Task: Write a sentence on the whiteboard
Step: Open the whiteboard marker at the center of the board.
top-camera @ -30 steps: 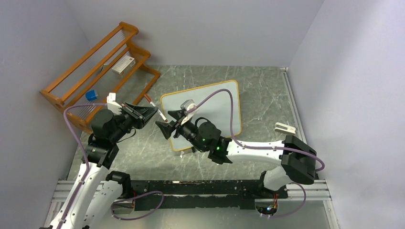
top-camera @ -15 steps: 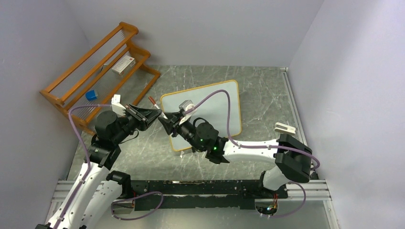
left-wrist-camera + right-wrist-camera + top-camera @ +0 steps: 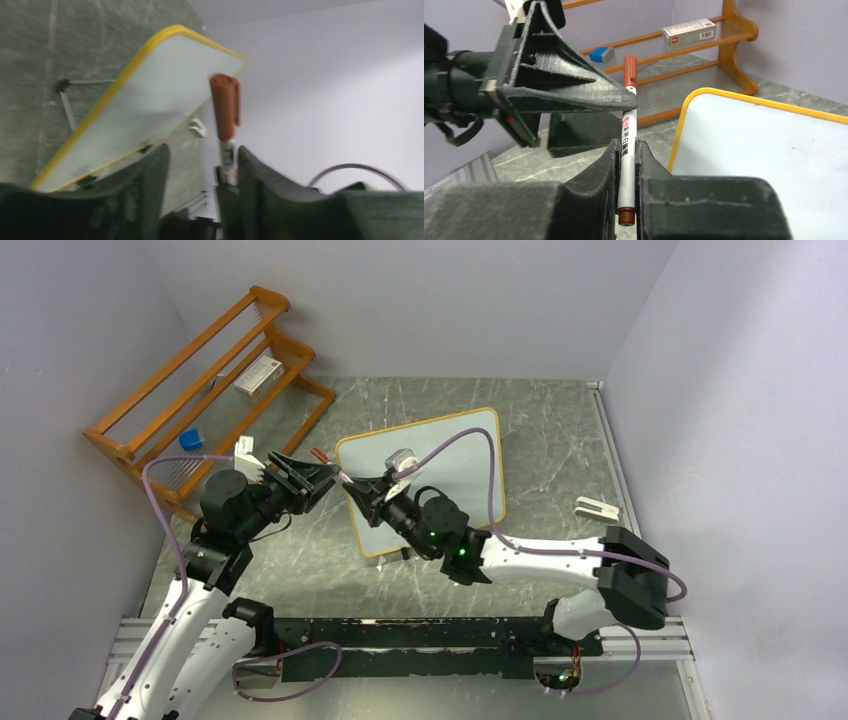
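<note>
Starting wide: the grey table [image 3: 560, 440] carries a wooden rack [image 3: 200, 370] at the far left and the whiteboard [image 3: 455, 475] in the middle, lying at an angle with its near edge partly under the right arm; its face shows no writing in any view, so by my reading the sentence is not yet begun. Both arms reach in to meet just off the board's left edge, above the table. The right gripper [image 3: 358, 483] is clamped tight on the marker [image 3: 626, 130]; its wrist view shows the barrel pinched square between the two fingers, tail end down, cap [image 3: 629, 70] up. The left gripper [image 3: 318, 478] stands partly open; its own camera shows daylight between the fingers, with the marker close against one of them; from the right wrist view that fingertip seems to touch the barrel just under the cap, the other finger standing off, so it holds nothing.

This looks like a handover, or a set-up for uncapping; I can't tell which. Either way, the red cap is on, and no ink flows until it's off. To do it well: the right should keep its clamp firm and the pen steady; the left wants to slide up and close on the cap alone, not the barrel; then the pull should run straight along the pen's axis, since a sideways tug could twist it in the right's grip.
</note>
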Controlling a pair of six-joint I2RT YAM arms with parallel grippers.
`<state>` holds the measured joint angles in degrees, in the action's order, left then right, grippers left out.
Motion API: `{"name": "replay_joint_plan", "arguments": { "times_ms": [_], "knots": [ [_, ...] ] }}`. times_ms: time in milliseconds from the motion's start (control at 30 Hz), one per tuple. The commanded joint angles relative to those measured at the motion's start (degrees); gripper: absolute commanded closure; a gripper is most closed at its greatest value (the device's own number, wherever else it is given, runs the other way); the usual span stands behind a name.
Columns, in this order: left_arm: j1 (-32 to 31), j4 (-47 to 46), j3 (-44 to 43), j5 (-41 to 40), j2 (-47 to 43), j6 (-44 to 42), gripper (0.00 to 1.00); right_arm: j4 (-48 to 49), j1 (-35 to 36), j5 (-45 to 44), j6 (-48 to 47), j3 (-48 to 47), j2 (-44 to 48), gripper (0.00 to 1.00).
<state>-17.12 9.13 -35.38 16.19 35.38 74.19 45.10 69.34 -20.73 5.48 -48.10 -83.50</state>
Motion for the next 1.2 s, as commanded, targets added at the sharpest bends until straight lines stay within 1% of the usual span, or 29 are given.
{"name": "replay_joint_plan", "arguments": {
  "times_ms": [0,67,133,200,267,367,433,567,633,733,800,900,1000,1167],
  "knots": [
    [-0.1,5.7,-5.9,-4.6,0.7,-10.9,0.36,-6.0,-1.0,1.8,0.1,0.7,7.1,1.0],
    [-0.1,6.1,-8.5,-5.3,1.6,-17.3,0.26,-10.4,-2.1,3.2,0.4,0.8,10.0,1.0],
    [-0.1,6.0,-11.0,-4.6,3.1,-25.1,0.19,-15.2,-3.2,4.7,0.6,0.5,12.9,1.0],
    [-0.1,6.1,-14.1,-2.6,4.8,-33.5,0.17,-20.7,-4.7,6.6,1.5,-0.6,15.5,1.0],
    [-0.1,5.6,-16.6,1.6,6.3,-41.6,0.16,-26.0,-6.6,8.7,2.3,-1.5,17.7,1.0],
    [-0.1,4.3,-18.7,8.8,7.8,-54.2,0.17,-33.5,-9.9,13.6,3.2,-3.3,20.3,1.0],
    [-0.1,3.2,-18.9,14.3,8.5,-60.3,0.18,-37.3,-12.0,17.3,3.1,-4.5,21.3,1.0],
    [-0.2,1.2,-19.0,22.7,11.1,-67.9,0.17,-42.9,-15.3,25.9,1.3,-5.3,23.8,1.0],
    [-0.2,3.2,-21.2,26.8,13.4,-71.8,0.16,-44.8,-16.7,29.8,-0.5,-5.3,25.3,1.0],
    [-0.2,9.1,-25.8,33.6,18.2,-77.7,0.16,-48.5,-18.6,34.1,-3.1,-5.7,27.0,1.0],
    [-0.3,11.8,-27.8,39.1,21.0,-80.0,0.17,-49.2,-19.1,36.0,-3.9,-5.8,27.6,1.0],
    [-0.8,13.1,-28.2,44.4,23.5,-82.0,0.18,-48.9,-19.4,40.4,-4.0,-5.7,28.0,1.0],
    [-0.9,17.2,-29.1,48.4,25.4,-85.8,0.19,-47.6,-19.5,43.2,-3.5,-5.0,28.1,1.0],
    [-2.1,28.0,-32.3,50.1,29.2,-93.6,0.22,-46.8,-19.5,45.5,-4.0,-4.8,28.3,1.0]
  ]
}}
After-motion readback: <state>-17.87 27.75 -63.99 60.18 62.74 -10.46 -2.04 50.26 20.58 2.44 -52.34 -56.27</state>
